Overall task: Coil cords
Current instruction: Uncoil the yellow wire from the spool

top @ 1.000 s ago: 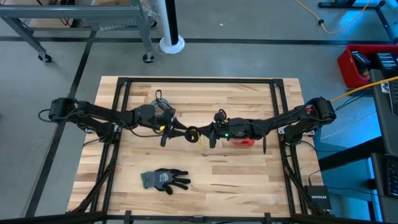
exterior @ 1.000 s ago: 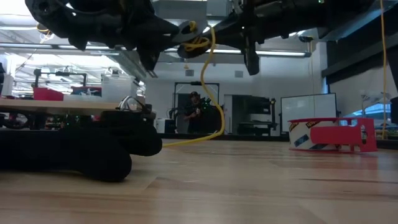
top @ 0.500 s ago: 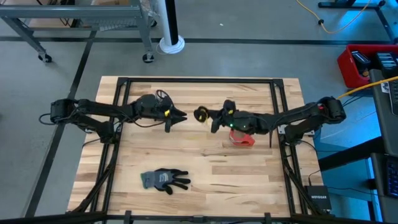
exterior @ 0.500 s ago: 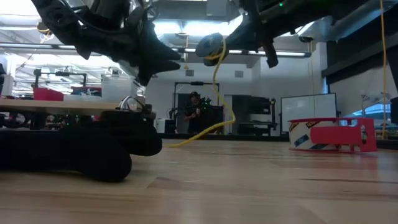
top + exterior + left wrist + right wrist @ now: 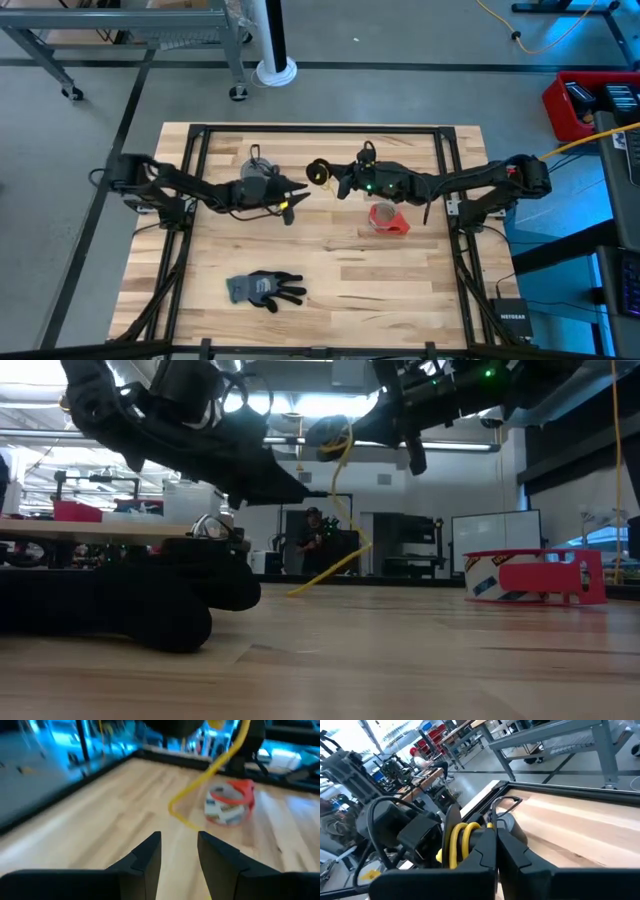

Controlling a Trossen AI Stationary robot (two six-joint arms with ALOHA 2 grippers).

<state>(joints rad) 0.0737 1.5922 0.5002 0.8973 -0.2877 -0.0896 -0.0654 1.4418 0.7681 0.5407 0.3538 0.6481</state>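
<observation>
Yellow cord is partly wound: a few loops bunch up at the right pincer, whose fingers are pressed together on that coil, held up off the table. One loose tail hangs from the bundle down to the wood, so winding looks unfinished. Just across from it, the left pincer stands spread and empty, the dangling strand beyond its fingertips. I can't spot a black cord.

Two dark, slender jointed arms with black cables; the right arm carries green indicator lights.
</observation>
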